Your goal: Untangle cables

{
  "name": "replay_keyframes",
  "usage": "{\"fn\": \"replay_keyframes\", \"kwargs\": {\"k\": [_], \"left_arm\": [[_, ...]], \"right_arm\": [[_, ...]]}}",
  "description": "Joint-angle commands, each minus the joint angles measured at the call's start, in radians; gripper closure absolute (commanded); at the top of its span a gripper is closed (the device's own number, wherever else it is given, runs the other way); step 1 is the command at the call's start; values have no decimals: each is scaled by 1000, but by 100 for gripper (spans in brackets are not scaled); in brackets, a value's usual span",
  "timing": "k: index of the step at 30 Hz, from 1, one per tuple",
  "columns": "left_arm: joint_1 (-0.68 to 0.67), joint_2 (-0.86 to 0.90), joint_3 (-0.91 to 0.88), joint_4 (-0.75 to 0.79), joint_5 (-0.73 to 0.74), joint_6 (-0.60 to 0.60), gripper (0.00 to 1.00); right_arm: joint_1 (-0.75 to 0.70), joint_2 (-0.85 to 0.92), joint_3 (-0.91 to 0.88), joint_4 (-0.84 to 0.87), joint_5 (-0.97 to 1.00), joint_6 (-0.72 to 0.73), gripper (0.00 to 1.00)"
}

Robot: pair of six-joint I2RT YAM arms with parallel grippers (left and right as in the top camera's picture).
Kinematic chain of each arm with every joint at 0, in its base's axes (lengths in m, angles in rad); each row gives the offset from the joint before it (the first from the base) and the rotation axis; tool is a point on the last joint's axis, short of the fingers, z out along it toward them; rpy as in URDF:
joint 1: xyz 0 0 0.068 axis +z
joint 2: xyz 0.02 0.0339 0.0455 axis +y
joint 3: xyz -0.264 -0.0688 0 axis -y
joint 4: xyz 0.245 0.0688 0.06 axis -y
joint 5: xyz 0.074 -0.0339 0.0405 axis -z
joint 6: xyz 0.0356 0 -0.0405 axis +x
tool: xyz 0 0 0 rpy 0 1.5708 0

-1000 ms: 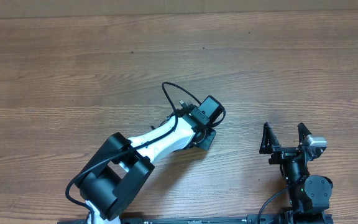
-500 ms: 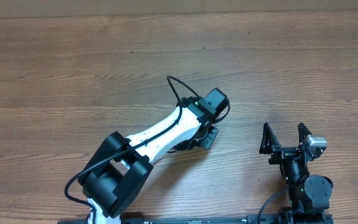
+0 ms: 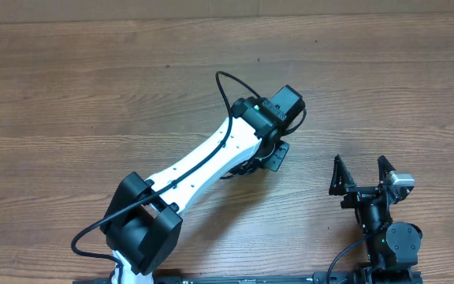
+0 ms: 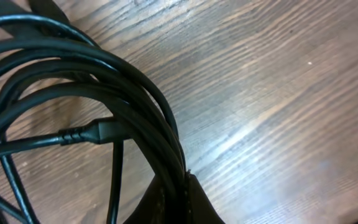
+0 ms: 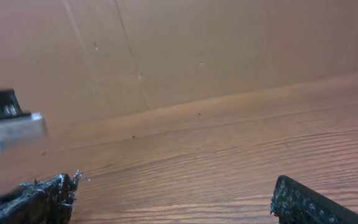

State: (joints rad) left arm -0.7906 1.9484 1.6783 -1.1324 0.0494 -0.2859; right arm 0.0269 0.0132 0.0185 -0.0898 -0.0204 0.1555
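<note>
Black cables (image 4: 154, 112), one looped bundle with one plug (image 4: 98, 132) showing, are clamped in the closed left pincer (image 4: 182, 202); strand count unclear. Well apart, the right pincer (image 3: 361, 175) stands spread.

The table (image 3: 93, 95) under me is brown wood with long grain running side to side, dotted with a few small dark specks (image 3: 316, 42), and it shines where light strikes it. Along its far edge stands a plain cardboard wall (image 5: 229, 50), creased in thin lines.
</note>
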Motion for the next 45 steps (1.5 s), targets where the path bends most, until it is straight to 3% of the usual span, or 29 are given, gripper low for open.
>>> {"fn": "replay_keyframes", "kwargs": {"k": [1,12,24,26,33,39,45], "left_arm": [[0,2,129,-39,-5,2,96],[0,2,430,-269,-55,18,96],[38,0,668,-404,118,-36,96],[66,0,690,-403,194,-35,96],[243,0,707,-370,723,88,96],[404,0,707,-375,1090,221,96],[521,0,707,-375,1245,304,96]], "right_arm": [[-3,-5,-10,5,8,-6,0],[-3,-5,-10,5,9,-6,0],[-5,-5,-10,13,106,-85,0],[-5,-5,-10,13,106,-85,0],[-4,-5,-10,27,-2,-67,0],[-4,-5,-10,33,-147,292,0],[-4,6,93,5,-259,324,0]]}}
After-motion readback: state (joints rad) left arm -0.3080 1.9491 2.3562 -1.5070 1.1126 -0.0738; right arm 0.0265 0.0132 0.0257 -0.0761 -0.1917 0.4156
